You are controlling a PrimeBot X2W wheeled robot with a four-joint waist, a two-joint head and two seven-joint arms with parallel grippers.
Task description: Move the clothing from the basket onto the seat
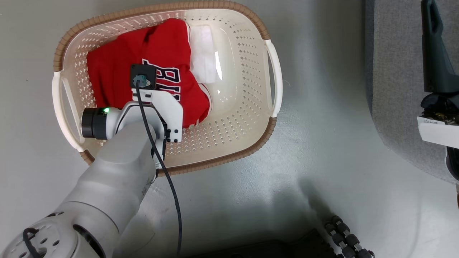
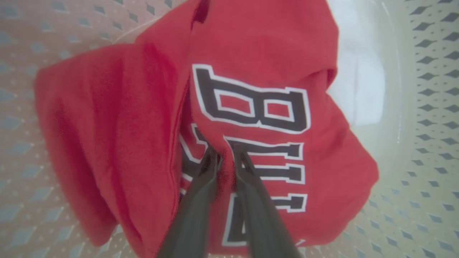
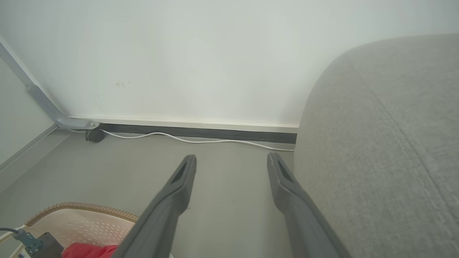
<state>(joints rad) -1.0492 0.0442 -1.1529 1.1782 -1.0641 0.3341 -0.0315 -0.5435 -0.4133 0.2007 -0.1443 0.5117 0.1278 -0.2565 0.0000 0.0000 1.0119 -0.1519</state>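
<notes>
Left wrist view: the jersey (image 2: 251,53) is lying in the basket (image 2: 430,107), the left pincer (image 2: 226,156) pinching just a thin fold, probably risking a slip on lifting. The right pincer (image 3: 232,157) is hanging released by the sofa (image 3: 387,143).

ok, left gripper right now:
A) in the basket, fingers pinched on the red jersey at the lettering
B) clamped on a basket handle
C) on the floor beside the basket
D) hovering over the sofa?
A: in the left wrist view the left gripper has its fingers close together with a fold of the red jersey between them, by the black lettering, inside the basket.
</notes>
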